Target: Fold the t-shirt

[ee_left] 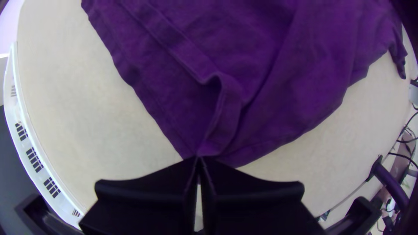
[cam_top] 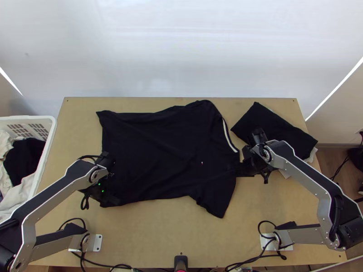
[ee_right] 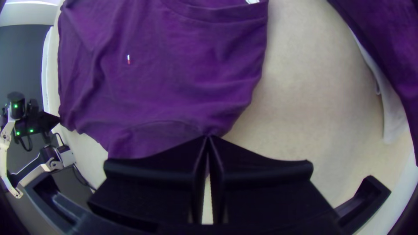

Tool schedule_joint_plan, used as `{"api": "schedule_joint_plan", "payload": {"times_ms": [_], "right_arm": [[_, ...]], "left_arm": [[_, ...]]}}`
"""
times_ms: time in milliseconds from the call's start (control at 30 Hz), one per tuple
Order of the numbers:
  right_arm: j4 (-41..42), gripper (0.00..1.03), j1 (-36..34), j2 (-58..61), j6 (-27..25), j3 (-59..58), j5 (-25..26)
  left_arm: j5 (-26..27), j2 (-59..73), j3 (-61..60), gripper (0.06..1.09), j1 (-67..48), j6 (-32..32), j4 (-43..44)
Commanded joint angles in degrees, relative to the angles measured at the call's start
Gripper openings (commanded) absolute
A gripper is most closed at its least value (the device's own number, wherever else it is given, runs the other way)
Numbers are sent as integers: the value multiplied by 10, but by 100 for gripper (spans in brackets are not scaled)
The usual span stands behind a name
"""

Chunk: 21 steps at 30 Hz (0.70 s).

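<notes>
1. Left arm (cam_top: 54, 195): elbow bent at the table's (cam_top: 159, 245) left edge, forearm angled inward. Left gripper (cam_top: 113, 199) sits over the table's left part, fingers closed on a hem corner.
2. Right arm (cam_top: 308, 177): elbow bent at the table's right edge, forearm angled inward. Right gripper (cam_top: 239, 171) sits right of the table's middle, fingers closed on the shoulder beside the collar.
3. T-shirt (cam_top: 159, 154): spread on the table's middle and left part. Collar points toward the table's right edge, hem toward the left; long axis runs left to right. One sleeve points toward the table's near edge.
</notes>
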Motion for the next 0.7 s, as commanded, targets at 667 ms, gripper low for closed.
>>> {"api": "schedule_joint_plan", "payload": {"times_ms": [667], "right_arm": [[211,3,-46,-131,1,279,50]], "left_arm": [[93,-74,365,9,279,-331,332]]}}
